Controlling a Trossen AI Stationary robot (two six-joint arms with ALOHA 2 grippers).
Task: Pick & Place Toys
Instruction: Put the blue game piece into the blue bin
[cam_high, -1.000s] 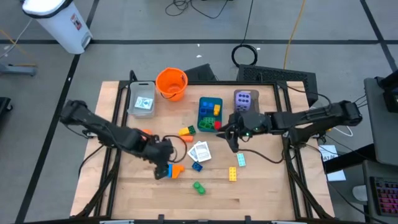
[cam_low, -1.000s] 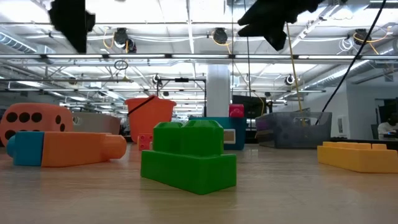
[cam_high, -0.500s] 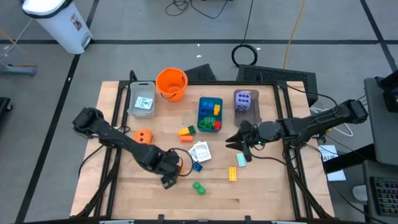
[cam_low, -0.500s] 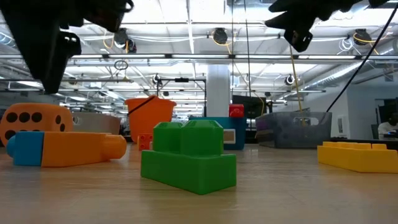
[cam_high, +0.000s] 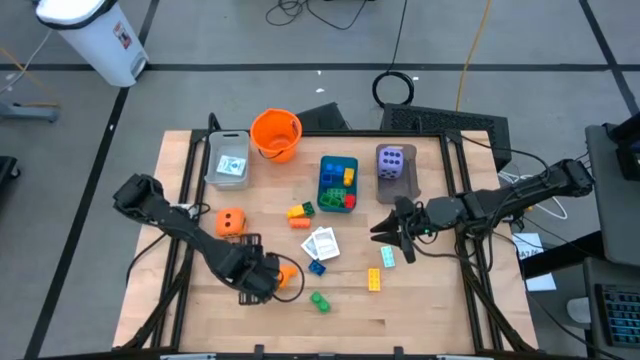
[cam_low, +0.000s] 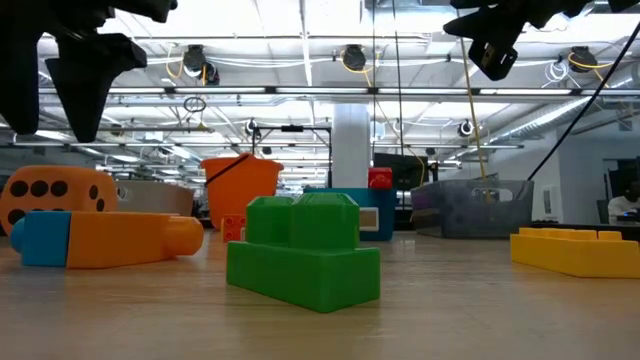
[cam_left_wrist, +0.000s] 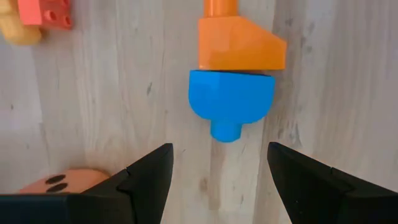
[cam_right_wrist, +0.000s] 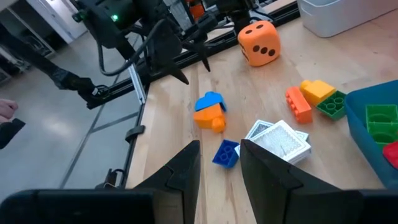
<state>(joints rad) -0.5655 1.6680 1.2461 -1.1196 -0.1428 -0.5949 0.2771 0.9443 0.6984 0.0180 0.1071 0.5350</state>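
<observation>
The left tool (cam_left_wrist: 216, 180) hangs spread and empty over the orange-and-blue brick (cam_left_wrist: 235, 74) near the surface's front edge. The right tool (cam_right_wrist: 219, 163), narrowly parted, holds nothing. The right wrist view shows both bricks' upper faces.

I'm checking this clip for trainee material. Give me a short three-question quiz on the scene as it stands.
1. True or false: the left gripper is shut on the orange-and-blue toy.
2. Where does the purple die sit? A) on bare table B) in the grey tray C) in the orange bucket
3. Fill in: the orange die shows ___ dots.

Key
1. False: its fingers stand open above the table, with the toy lying ahead of them.
2. B
3. black

The right gripper hangs over the table near the cards, empty.
</observation>
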